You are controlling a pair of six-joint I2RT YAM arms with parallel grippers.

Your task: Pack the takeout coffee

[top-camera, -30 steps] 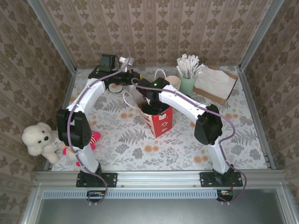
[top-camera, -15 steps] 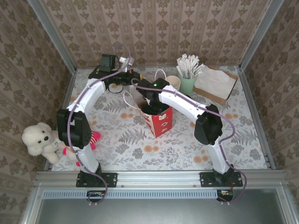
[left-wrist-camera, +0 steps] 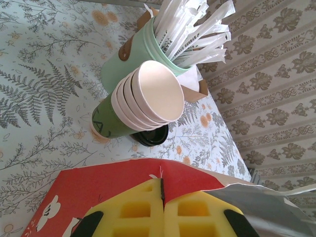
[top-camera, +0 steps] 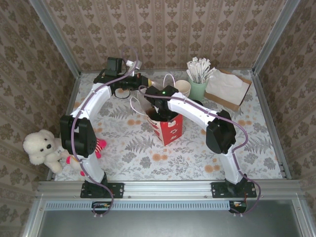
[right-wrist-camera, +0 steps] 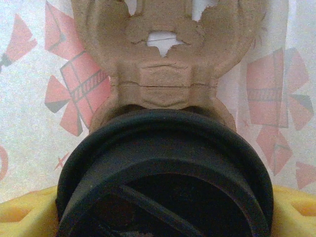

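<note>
1. Takeout coffee (right-wrist-camera: 163,163): your right wrist camera looks down on its black lid. The yellow pads (right-wrist-camera: 22,212) of the right end effector (right-wrist-camera: 163,207) sit against the lid on both sides, so that end effector is clamped on the cup. The lid hides the cup wall.
2. Past the lid, that view gives you a brown moulded cup carrier (right-wrist-camera: 165,74) and a pale bag wall printed with red presents.
3. The overhead camera adds the setting. The right end effector (top-camera: 160,112) reaches down into the open mouth of a red gift bag (top-camera: 170,131), which stands mid-surface (top-camera: 128,153).
4. Your left wrist camera shows the left end effector (left-wrist-camera: 163,190) with its yellow pads pressed together over the bag's red panel. You cannot tell whether they pinch the rim. Overhead, it sits off the bag's far-left corner.
5. The left wrist view also shows a loose black lid on the surface. It is just beside a stack of cream cups (left-wrist-camera: 148,96), with a mint-green cup of wrapped stirrers (left-wrist-camera: 128,57) next to the stack.
</note>
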